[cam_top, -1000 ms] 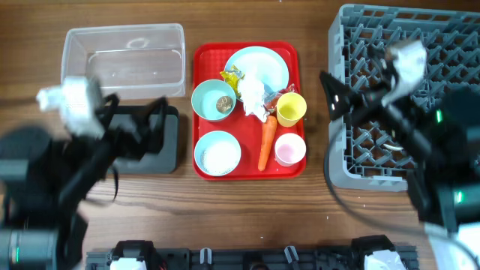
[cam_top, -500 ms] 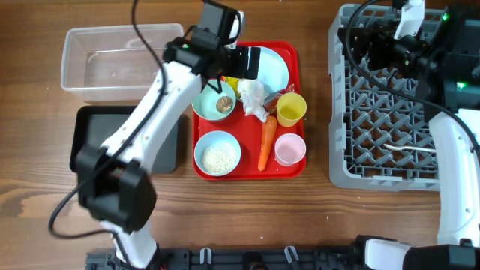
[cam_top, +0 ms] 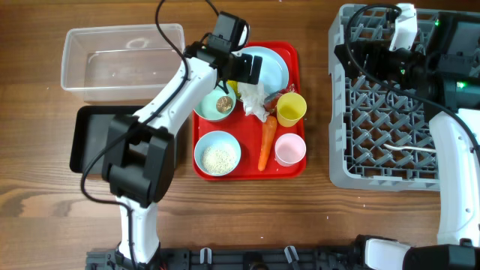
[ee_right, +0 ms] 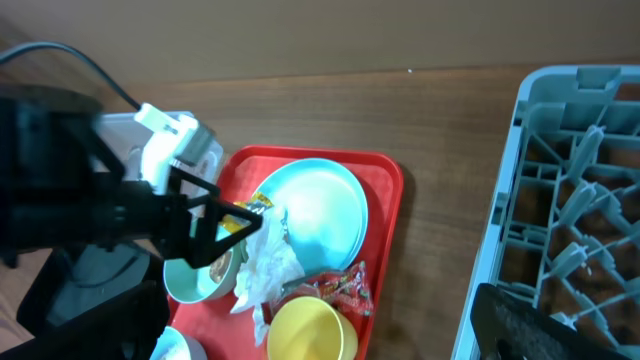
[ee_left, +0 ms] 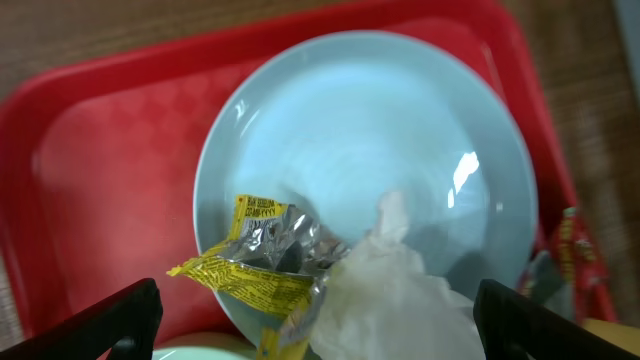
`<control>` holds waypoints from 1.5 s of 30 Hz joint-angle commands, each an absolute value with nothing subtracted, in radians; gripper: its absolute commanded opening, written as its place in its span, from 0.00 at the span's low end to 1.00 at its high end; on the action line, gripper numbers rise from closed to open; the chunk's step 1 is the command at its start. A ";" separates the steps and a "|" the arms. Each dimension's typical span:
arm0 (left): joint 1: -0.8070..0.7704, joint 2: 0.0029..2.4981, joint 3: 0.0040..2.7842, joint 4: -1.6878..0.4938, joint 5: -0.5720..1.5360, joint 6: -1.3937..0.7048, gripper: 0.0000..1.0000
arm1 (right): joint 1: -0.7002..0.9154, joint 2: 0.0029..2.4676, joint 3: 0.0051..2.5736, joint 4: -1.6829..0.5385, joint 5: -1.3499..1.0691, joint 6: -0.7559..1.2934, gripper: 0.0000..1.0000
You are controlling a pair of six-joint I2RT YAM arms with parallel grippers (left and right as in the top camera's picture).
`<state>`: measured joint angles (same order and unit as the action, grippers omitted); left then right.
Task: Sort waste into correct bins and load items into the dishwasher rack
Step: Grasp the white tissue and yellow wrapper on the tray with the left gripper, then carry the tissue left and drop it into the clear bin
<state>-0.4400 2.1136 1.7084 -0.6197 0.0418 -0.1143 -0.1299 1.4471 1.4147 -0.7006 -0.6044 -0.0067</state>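
L gripper (ee_left: 320,318) wide open, empty — over light-blue round plastic plate (ee_left: 400,150); yellow foil wrapper (ee_left: 262,250), crumpled white tissue (ee_left: 390,295) at plate's edge. R gripper (cam_top: 352,58) — wide open, empty.

bright, even light comes from above. the light-blue plate (ee_left: 380,150) carries a small white glare patch on its right side and a soft sheen across its middle. on the worktop (cam_top: 247,217) below the plate, shadows are faint and short. left of the plate in the right wrist view, the dark left arm (ee_right: 70,210) looks smeared and soft.

Serving tray (cam_top: 201,52) between tub (cam_top: 124,31) (left) and rack (cam_top: 390,135) (right); plate (cam_top: 271,64), 2 bowls (cam_top: 217,154), 2 cups (cam_top: 291,109) aboard.
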 commanded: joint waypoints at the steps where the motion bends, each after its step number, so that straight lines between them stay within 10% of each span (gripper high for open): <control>1: -0.435 2.163 1.713 -0.611 0.024 -0.081 1.00 | -0.134 1.436 1.431 -0.720 -0.598 -0.026 1.00; 11: -0.445 2.264 1.711 -0.585 0.025 -0.081 0.86 | -0.134 1.436 1.431 -0.781 -0.598 -0.023 0.98; 22: -0.445 2.282 1.710 -0.548 0.025 -0.082 0.04 | -0.134 1.436 1.431 -0.788 -0.598 -0.024 0.93; 33: -0.395 1.949 1.711 -0.578 0.043 -0.166 0.04 | -0.134 1.436 1.431 -0.795 -0.598 -0.023 0.92; 45: 0.019 1.902 1.691 -0.726 -0.096 -0.173 0.04 | -0.134 1.436 1.431 -0.813 -0.598 -0.022 0.89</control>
<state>-0.0639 1.8233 1.7145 -0.7227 -0.0677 -0.1555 -0.1299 1.4475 1.4147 -0.8085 -0.6014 -0.0063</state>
